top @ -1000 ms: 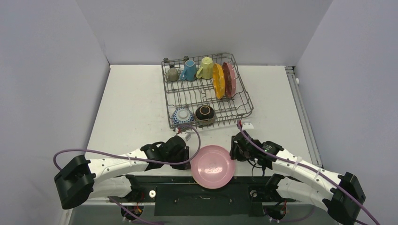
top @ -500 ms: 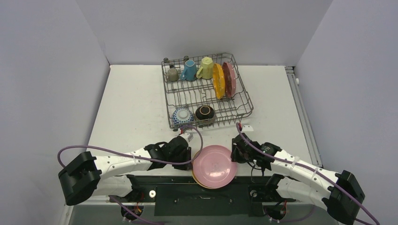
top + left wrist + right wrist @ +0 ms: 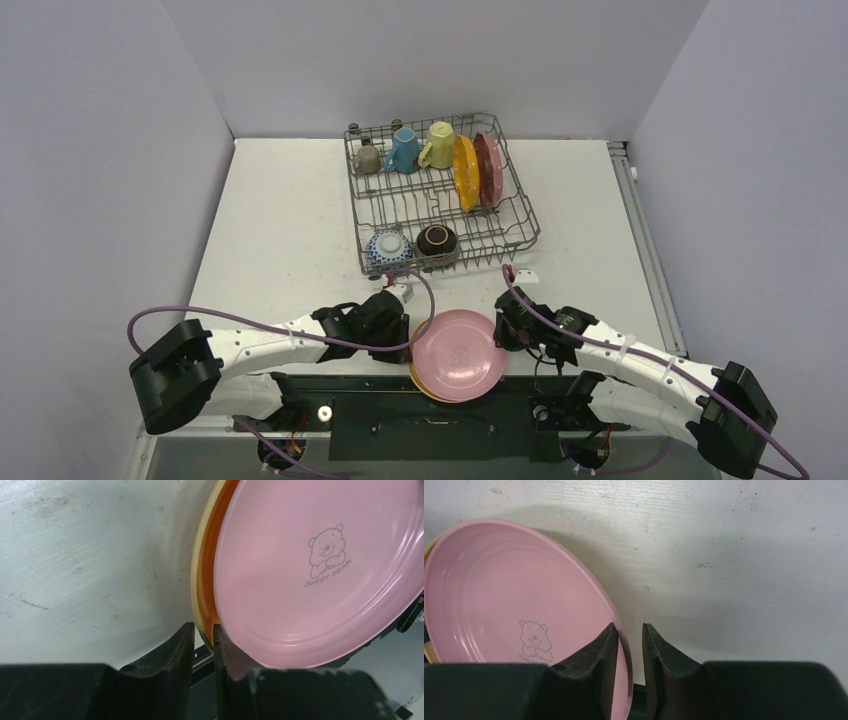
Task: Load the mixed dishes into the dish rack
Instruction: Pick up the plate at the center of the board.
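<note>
Left claw [image 3: 202,628] pinching tan plate [image 3: 195,580], 9 o'clock.
My right claw [image 3: 629,626] straddles the pink plate [image 3: 499,580] rim; grip I cannot tell.

Glossy plates on a scuffed matt table

The pink plate [image 3: 320,570] at the left gripper [image 3: 203,639] is smooth and shiny, either glazed ceramic or hard plastic, with a fine grey printed bear. The tan plate [image 3: 199,590] under it is equally glossy. The table [image 3: 75,555] beyond the fingertips is matt white, scratched and speckled. The fingers [image 3: 596,655] of the right gripper [image 3: 630,635] are matt black and faintly grainy. Ahead of both hands, the dish rack [image 3: 400,205] is thin grey metal wire.
</note>
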`<state>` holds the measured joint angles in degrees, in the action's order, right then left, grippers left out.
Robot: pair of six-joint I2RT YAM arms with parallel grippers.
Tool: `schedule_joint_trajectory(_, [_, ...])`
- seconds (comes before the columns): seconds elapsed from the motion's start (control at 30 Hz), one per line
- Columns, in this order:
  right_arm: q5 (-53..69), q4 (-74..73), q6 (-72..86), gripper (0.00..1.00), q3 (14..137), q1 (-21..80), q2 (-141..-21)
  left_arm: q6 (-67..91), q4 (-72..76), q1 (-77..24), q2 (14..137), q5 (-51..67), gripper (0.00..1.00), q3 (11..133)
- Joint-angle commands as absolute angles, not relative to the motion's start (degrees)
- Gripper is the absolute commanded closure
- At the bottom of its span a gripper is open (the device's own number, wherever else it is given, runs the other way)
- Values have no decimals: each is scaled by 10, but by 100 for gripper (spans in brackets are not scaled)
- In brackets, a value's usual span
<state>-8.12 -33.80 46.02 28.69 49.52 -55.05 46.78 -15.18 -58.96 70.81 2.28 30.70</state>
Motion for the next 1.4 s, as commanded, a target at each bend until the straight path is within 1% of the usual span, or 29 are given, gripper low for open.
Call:
schedule_joint_trajectory(0.0, [-86,-320,468,81,281,500,-556,462,-137,-595,719,22,83,323])
schedule_joint_trajectory(0.13, [-80,-323,466,93,288,502,-556,462,-134,-596,723,21,83,323])
schedule_joint_trajectory(0.17, [-81,-328,465,100,290,503,-555,462,-134,-596,723,21,83,324])
schedule_joint_trajectory(0.37, [-104,-369,457,100,321,508,-534,459,-137,-596,722,18,83,325])
schedule_joint_trajectory(0.47, [-136,-396,453,100,345,513,-523,457,-145,-596,716,11,82,330])
schedule_joint_trajectory(0.6, [-176,-442,448,100,374,521,-516,449,-170,-596,702,3,72,346])
schedule_joint_trajectory(0.7, [-195,-460,445,100,389,525,-513,442,-195,-596,691,-16,59,358])
schedule_joint_trajectory(0.8, [-211,-475,443,100,403,527,-511,438,-212,-596,677,-28,50,372])
schedule_joint_trajectory(1.07, [-229,-503,433,100,439,530,-496,437,-225,-595,643,-14,40,392])
schedule_joint_trajectory(1.2, [-227,-510,429,100,455,530,-489,436,-218,-593,634,-1,36,403])
schedule_joint_trajectory(1.37, [-214,-509,423,100,474,530,-482,431,-203,-575,621,46,33,408])
